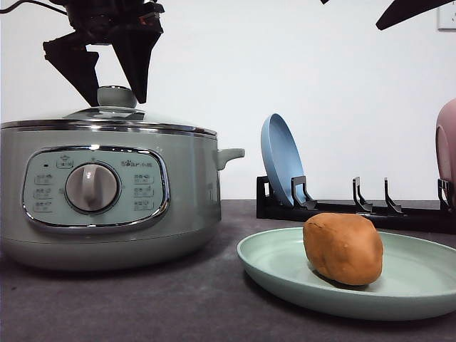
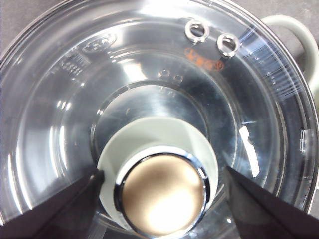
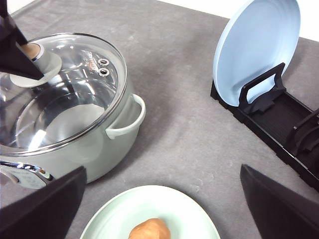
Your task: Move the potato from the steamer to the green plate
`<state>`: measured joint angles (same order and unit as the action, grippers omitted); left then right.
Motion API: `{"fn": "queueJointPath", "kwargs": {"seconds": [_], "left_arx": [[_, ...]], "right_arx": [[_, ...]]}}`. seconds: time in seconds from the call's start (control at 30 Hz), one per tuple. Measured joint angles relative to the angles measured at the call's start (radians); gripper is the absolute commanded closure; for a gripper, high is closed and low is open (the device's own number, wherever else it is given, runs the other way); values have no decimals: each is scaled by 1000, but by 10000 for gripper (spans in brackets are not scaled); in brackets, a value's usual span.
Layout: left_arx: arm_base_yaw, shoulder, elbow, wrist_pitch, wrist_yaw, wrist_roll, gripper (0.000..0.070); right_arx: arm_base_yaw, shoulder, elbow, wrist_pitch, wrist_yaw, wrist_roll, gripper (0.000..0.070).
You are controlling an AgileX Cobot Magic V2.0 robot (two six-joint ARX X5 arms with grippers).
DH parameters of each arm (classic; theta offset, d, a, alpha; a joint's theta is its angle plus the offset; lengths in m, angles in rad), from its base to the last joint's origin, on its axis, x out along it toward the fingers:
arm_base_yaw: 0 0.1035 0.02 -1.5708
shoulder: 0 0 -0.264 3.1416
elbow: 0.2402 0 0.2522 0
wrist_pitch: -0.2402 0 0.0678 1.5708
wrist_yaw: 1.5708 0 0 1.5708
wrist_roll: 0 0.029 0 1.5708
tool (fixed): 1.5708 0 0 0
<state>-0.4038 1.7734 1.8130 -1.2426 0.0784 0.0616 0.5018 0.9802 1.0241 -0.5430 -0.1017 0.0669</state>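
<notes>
The potato [image 1: 343, 249] rests on the green plate [image 1: 399, 296]; the left hand [image 1: 110, 85], spread, straddles the steamer [image 1: 107, 192] lid knob [image 1: 116, 96] (probably just reseated).

Even, bright light is cast from above. Strong white glare is seen on the glass lid [image 2: 259, 99] and its chrome-capped knob [image 2: 162, 199], which is blurred at close range. A soft shadow is thrown under the potato [image 1: 343, 248]. The front view is sharp.
</notes>
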Motion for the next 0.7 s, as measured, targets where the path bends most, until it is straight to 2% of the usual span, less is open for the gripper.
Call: {"fn": "queueJointPath", "kwargs": {"seconds": [0.17,0.5,0.6,0.7], "left_arx": [[0,-35,0,23,0,0,185],[-3,-218,16,27,5,0,191],[-7,-267,16,24,57,0,191],[-7,-320,16,17,149,-1,191]], "right_arx": [[0,0,0,-3,-1,0,75],[0,0,0,-43,-25,0,75],[0,0,0,-67,-54,0,75],[0,0,0,-98,-92,1,75]]}}
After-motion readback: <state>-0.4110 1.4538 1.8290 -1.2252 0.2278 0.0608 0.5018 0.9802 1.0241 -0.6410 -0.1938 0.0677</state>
